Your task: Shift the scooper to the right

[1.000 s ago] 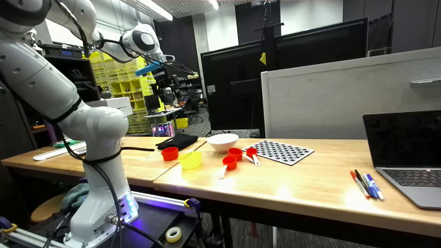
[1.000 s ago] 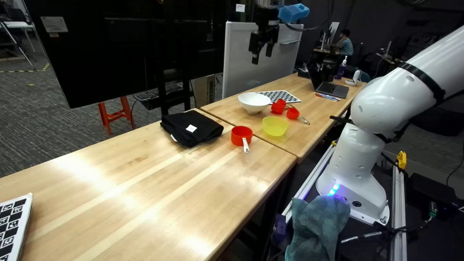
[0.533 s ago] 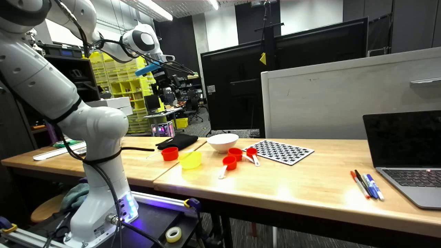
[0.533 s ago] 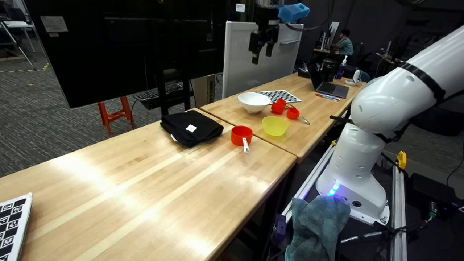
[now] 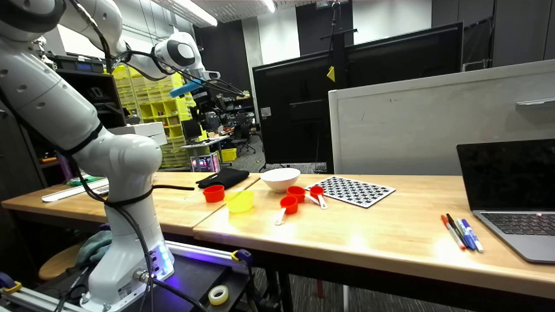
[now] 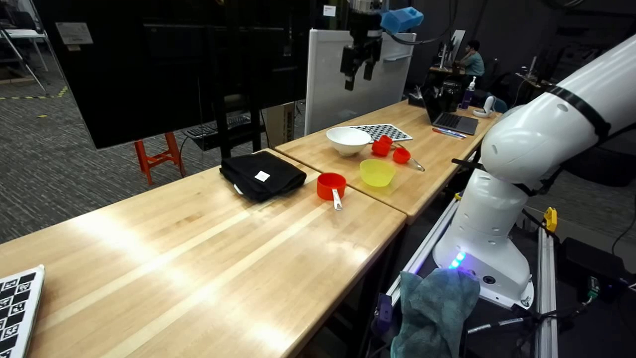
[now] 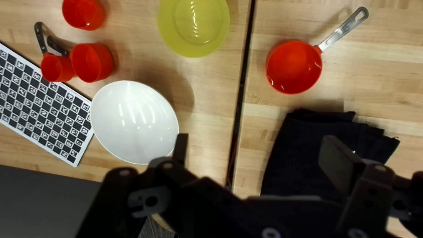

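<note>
Two wooden tables (image 5: pixel 368 234) are set end to end with a narrow dark gap (image 7: pixel 244 64) between them, and on one of them, near that gap, a white bowl (image 5: pixel 280 180) is placed. Off the tables' long edge, well apart from the bowl, the white robot arm (image 5: pixel 130 158) is mounted. On the bowl's own table, and far along it from the bowl, a laptop (image 5: pixel 509 177) is stood open. Just beside the bowl a checkered board (image 5: pixel 351 191) is laid flat; whether the two touch cannot be told. Across the gap from the bowl, a black cloth (image 6: pixel 262 176) is folded. Well higher than the bowl, the gripper (image 6: pixel 358 82) is held pointing down, and its fingers (image 7: pixel 338 162) are spread wide. Near the bowl, on the same table, a yellow tub (image 6: pixel 377 174) is set. Across the gap from the white bowl, near the cloth, the large red scoop (image 7: pixel 293 67) is rested upright, its metal handle (image 7: pixel 342 30) turned away from the bowl. Close to the bowl, three smaller red scoops (image 7: pixel 92 62) are gathered; two are set side by side and the third is placed a little farther from the bowl. Well apart from the bowl, beside the laptop, several pens (image 5: pixel 472 235) are laid close together.
</note>
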You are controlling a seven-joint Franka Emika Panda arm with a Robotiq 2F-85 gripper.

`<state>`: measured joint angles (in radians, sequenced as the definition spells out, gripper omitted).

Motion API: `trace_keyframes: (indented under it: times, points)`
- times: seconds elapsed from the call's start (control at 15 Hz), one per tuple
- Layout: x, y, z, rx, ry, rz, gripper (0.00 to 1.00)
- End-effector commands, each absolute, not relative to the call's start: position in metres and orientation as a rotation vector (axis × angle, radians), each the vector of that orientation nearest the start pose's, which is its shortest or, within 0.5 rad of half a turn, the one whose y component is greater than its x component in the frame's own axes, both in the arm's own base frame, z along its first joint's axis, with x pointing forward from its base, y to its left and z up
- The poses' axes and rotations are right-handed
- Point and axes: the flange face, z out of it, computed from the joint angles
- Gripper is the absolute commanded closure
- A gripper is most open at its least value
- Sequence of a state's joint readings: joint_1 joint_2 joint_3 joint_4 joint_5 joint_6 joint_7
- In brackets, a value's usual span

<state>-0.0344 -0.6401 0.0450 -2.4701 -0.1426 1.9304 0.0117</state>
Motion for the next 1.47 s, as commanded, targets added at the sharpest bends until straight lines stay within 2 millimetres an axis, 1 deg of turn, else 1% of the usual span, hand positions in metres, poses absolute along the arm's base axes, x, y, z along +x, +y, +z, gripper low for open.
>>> trace_keyframes:
  times: [0.0, 0.4, 0.73, 0.93, 1.13, 1.4]
  points:
    - [0.376, 0.003, 0.498, -3.25, -0.079, -0.171, 0.0]
    - [0.397, 0.012, 0.448, -3.146, -0.086, -0.148, 0.0]
    - [0.413, 0.02, 0.407, -3.139, -0.095, -0.039, 0.0]
    - [0.419, 0.025, 0.383, -3.134, -0.113, 0.017, 0.0]
    - [0.422, 0.032, 0.362, -3.117, -0.126, 0.036, 0.0]
    - [0.424, 0.041, 0.339, -3.098, -0.126, 0.049, 0.0]
